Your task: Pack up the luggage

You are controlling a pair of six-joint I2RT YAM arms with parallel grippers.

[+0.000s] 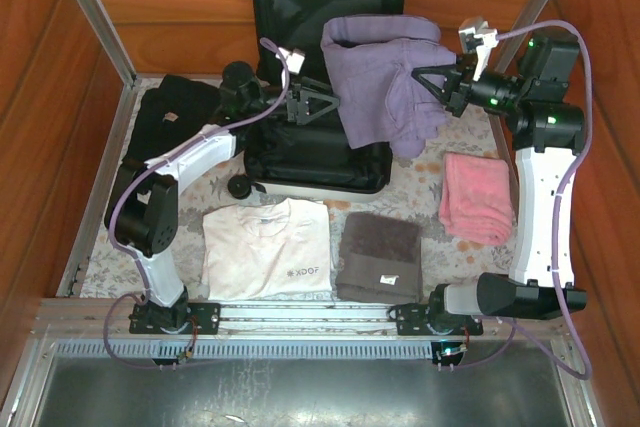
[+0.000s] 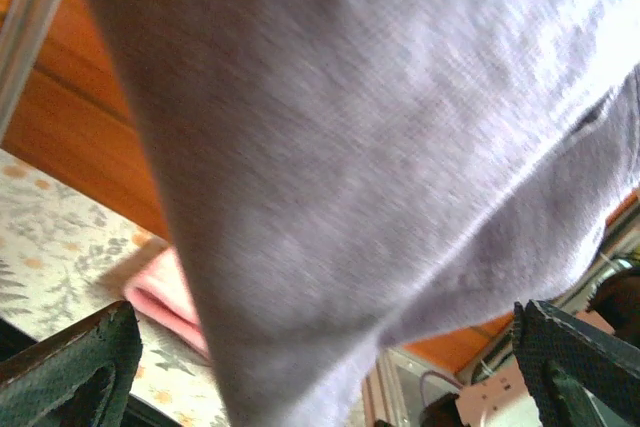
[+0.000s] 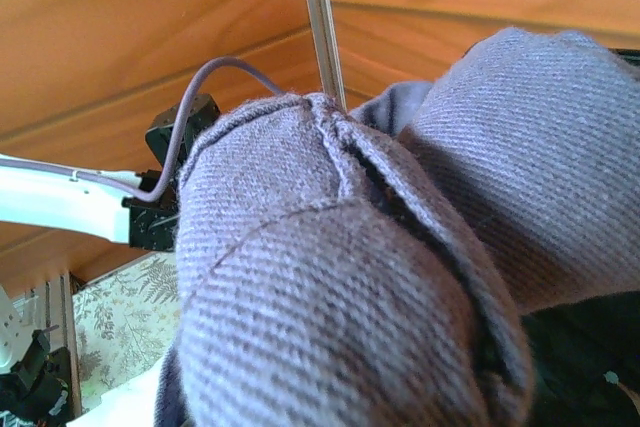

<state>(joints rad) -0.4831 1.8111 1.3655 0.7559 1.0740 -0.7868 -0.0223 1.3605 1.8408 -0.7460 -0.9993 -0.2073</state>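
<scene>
The luggage lies open at the back centre, its black-lined lid propped up against the rear wall and its base flat on the table. A purple garment hangs over the right half of the luggage, and my right gripper is shut on its right side. The same cloth bulges over the right fingers and hides them. My left gripper hovers open over the luggage base, just left of the garment. The purple cloth hangs close in front of its spread fingertips.
A black garment lies left of the luggage. A white T-shirt, a folded brown-grey towel and a pink towel lie along the near and right side. Wooden walls enclose the table on three sides.
</scene>
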